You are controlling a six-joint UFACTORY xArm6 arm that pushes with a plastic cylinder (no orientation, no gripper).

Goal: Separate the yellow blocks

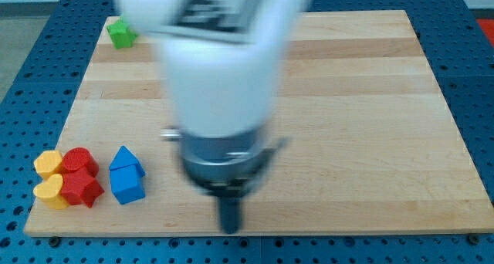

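Two yellow blocks sit at the board's lower left: one (48, 164) above the other (52, 192), close together. Two red blocks touch them on their right, one (79, 162) above the other (82, 189). Two blue blocks, one (125, 160) house-shaped and one (126, 184) below it, stand just right of the red ones. My tip (231, 227) is near the board's bottom edge, well right of this cluster and touching no block. The arm is blurred.
A green block (120, 34) lies at the board's top-left corner. The wooden board (370, 102) rests on a blue perforated table. The arm's white body hides the upper middle of the board.
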